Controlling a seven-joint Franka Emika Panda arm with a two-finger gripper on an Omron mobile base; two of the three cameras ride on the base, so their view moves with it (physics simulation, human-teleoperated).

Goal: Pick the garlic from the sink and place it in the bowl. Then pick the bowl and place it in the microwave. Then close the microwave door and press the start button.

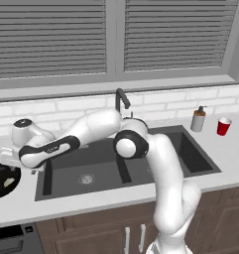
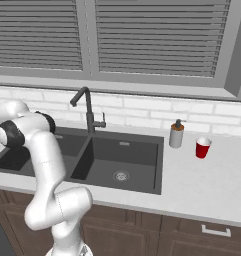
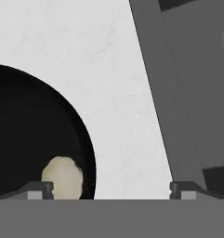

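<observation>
End effector (image 3: 111, 188), fingers spread wide and gripping nothing, hovering over the tabletop (image 3: 108, 69) beside the sink (image 1: 126, 168), garlic (image 3: 63, 177) lying inside the bowl (image 3: 29, 135), apparently released there so the bowl can carry it.

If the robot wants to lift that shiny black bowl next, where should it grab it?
Probably by the rim. The wide, shallow, glossy black bowl is too broad to span, so one finger would go inside its wall and one outside, coming down from above. The edge nearest the dark grey sink looks best: bare white counter lies beside it, and the small pale garlic lump sits just inside, so avoid that spot.
</observation>
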